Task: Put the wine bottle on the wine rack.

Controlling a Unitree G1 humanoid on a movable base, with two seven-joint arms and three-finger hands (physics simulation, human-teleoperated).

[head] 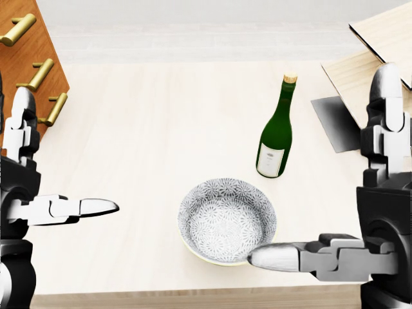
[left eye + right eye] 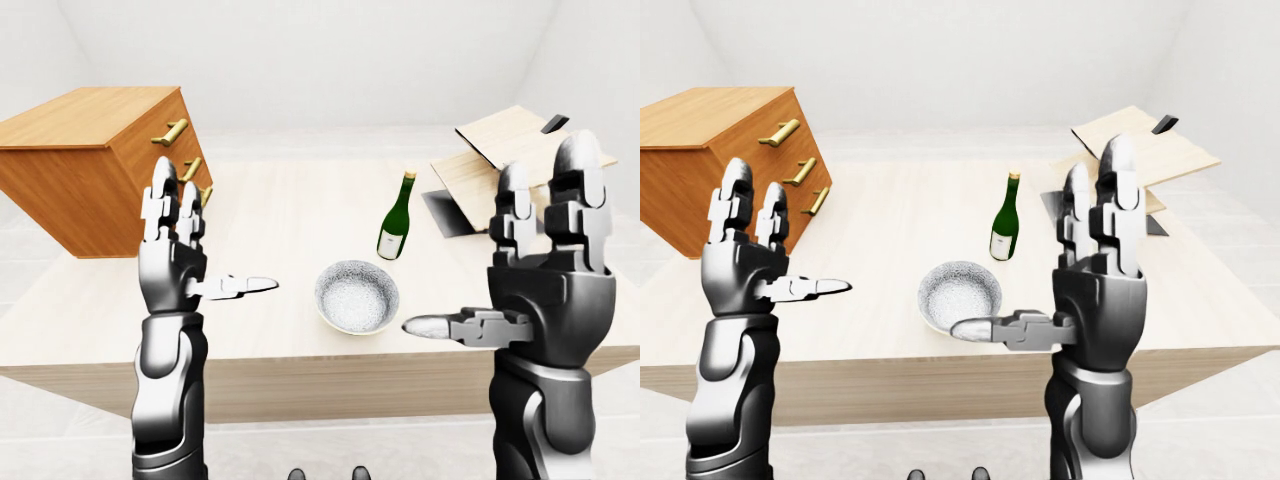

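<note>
A green wine bottle (image 1: 276, 135) with a white label and a cork stands upright on the pale wooden table (image 1: 161, 109), right of the middle. The wine rack (image 2: 497, 152), made of slanted light-wood boards, sits at the table's right end. My left hand (image 2: 215, 232) is held up open above the table's left part, thumb pointing right. My right hand (image 2: 490, 245) is also raised and open, nearer the camera, thumb pointing left. It covers part of the rack in the head view. Neither hand touches the bottle.
A patterned grey bowl (image 1: 227, 221) sits just below the bottle in the head view, close to the table's near edge. An orange-brown drawer chest (image 2: 92, 165) with brass handles stands at the table's left end. White floor surrounds the table.
</note>
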